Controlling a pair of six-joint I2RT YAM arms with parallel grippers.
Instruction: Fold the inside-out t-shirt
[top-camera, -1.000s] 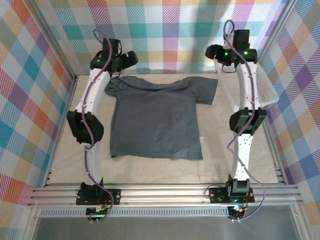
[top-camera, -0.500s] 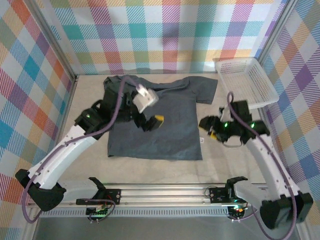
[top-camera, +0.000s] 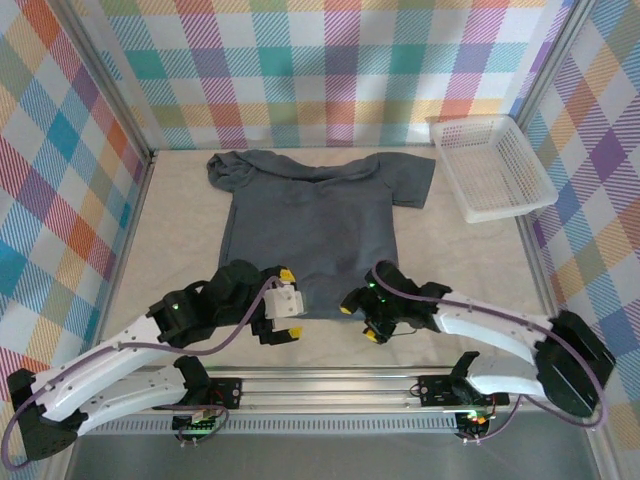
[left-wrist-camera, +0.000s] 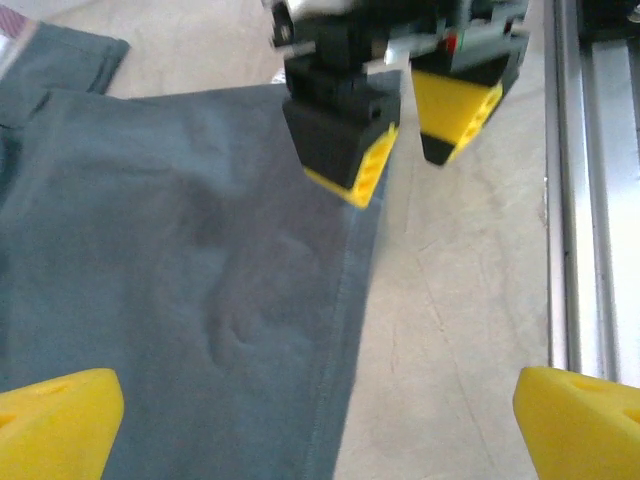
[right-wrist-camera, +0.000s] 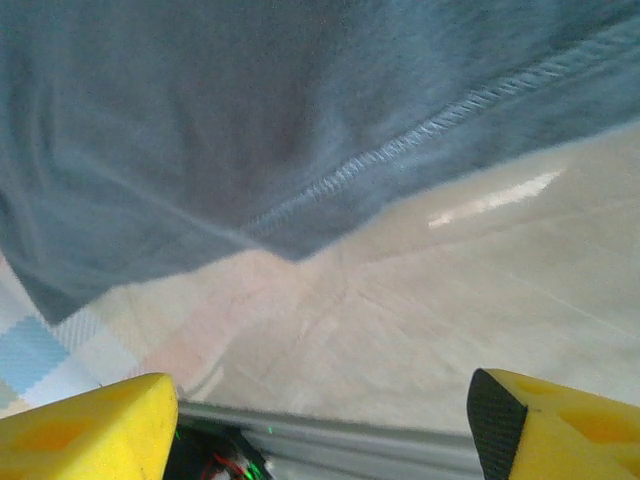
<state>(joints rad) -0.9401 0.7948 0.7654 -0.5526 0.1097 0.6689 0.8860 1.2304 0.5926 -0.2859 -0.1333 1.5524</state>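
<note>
Top external view places both tools at the near edge of the dark slate-grey short-sleeved cotton t-shirt (top-camera: 310, 225). The shirt lies spread on the beige table (top-camera: 455, 285), bottom edge toward the arm bases and collar away.

The left tool (top-camera: 291, 302) is wide open. In the left wrist view, one of its yellow fingertips (left-wrist-camera: 55, 420) sits over cloth and the other over bare table, either side of the stitched hem (left-wrist-camera: 345, 300). The right tool (top-camera: 358, 322) is also open and holds nothing, likewise astride the hem.

The step in hand appears to be gripping the hem for a fold toward the collar.
- Slide one finger of each tool under the edge.
- Pinch both layers.
- Raise both tools level. They sit inboard of the corners, so the corners may sag.

The fabric is a soft, thin knit with shallow wrinkles; the hem forms a firmer stitched ridge. Farther off, the left sleeve (top-camera: 224, 170) is bunched and the right sleeve (top-camera: 415, 180) lies flat. A white plastic mesh basket (top-camera: 490, 170) stands beyond, apart from the shirt.
</note>
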